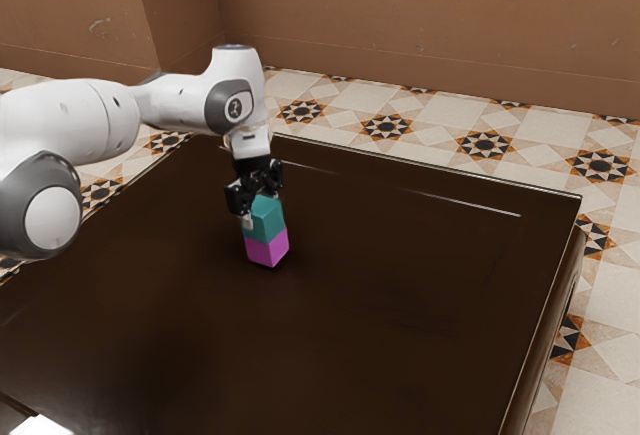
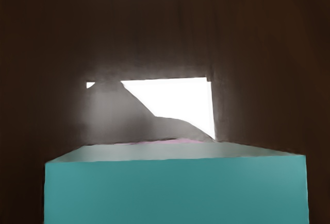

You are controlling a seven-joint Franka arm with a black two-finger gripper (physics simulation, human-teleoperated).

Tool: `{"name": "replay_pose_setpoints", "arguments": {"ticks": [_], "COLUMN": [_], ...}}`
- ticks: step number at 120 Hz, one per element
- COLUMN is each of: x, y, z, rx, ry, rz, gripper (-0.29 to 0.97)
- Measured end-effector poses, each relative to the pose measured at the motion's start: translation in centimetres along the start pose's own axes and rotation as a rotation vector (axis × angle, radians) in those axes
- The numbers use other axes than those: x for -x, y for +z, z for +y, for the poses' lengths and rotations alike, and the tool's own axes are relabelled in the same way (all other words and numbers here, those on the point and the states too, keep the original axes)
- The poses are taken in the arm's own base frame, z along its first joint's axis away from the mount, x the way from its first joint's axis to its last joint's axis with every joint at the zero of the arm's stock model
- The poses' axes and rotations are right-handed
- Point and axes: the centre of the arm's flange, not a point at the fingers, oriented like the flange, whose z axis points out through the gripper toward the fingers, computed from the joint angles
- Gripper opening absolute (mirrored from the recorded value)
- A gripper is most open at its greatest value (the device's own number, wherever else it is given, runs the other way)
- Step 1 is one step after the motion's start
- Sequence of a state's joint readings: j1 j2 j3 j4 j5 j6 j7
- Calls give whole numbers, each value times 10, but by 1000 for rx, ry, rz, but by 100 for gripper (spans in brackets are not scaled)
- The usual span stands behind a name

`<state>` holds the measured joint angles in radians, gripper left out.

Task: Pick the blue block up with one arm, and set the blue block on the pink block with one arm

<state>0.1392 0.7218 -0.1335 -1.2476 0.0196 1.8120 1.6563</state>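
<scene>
A teal-blue block (image 1: 268, 219) rests squarely on top of a pink block (image 1: 266, 247) on the dark brown table (image 1: 400, 295), left of its middle in the exterior view. My black gripper (image 1: 258, 205) comes straight down over the stack, one finger on each side of the blue block's upper part, shut on it. Just under my hand in the wrist view looms the blue block (image 2: 175, 193), and a thin strip of the pink block (image 2: 172, 141) peeks out beyond its far edge.
The table has a low raised rim (image 1: 430, 190) along its far side. A tiled floor (image 1: 480, 135) and brown walls surround it. The white arm (image 1: 120, 115) reaches in from the exterior view's left.
</scene>
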Motion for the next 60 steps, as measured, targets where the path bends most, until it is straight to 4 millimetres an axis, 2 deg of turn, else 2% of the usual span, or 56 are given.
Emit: {"name": "replay_pose_setpoints", "arguments": {"ticks": [14, 18, 24, 30, 36, 42, 47, 52, 55, 60], "x": [-3, -5, -12, -28, -45, -58, -71, -79, -83, -85], "y": [-5, -13, -37, -74, -117, -177, -230, -271, -288, -298], "z": [1, 3, 9, 26, 53, 90, 129, 167, 185, 202], "rx": [-7, -16, -46, -84, -118, -155, -180, -195, -194, -169], "ry": [5, 7, 11, 27, 40, 37, 21, -14, -39, -88], "rz": [8, 13, 21, 30, 29, 7, -32, -59, -70, -82], "gripper": [58, 59, 61, 62, 64, 65, 65, 66, 66, 66]}}
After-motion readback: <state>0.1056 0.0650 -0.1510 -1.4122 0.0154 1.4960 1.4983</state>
